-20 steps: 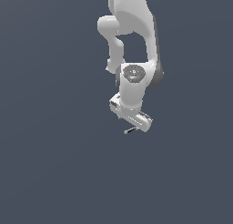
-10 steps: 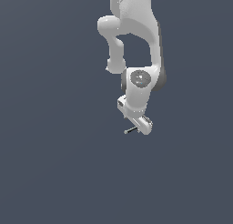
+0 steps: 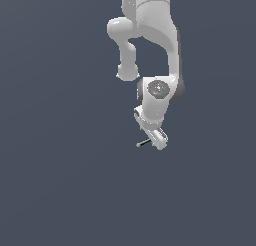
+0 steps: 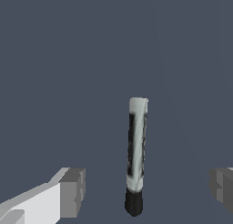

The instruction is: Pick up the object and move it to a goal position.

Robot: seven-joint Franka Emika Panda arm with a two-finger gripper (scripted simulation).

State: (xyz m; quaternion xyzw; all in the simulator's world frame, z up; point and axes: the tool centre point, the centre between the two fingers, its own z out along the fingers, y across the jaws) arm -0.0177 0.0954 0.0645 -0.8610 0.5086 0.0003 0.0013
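Lower and a little toward the exterior view's right than a second ago, the white arm (image 3: 152, 30) now has its wrist bent down over the flat dark grey-blue ground (image 3: 60, 190); the gripper (image 3: 154, 139) sits at the arm's lowest end, just beside the rod.

In the exterior view the rod (image 3: 143, 143) shows as a thin short sliver, pale at its tip toward the view's left and dark nearer the gripper, tilted slightly; it seems to lie at ground level, though that view is too small to tell whether it touches anything.

The wrist view is clearer: the rod (image 4: 136, 155) stands lengthwise between the two fingers, light grey shaft with dark streaks along it and a black end nearest the camera; one grey pad (image 4: 73, 192) is on one side, the other (image 4: 222, 184) well apart on the far side; the jaws are spread wide, with open gaps between rod and both pads, so the claw has hold of nothing.
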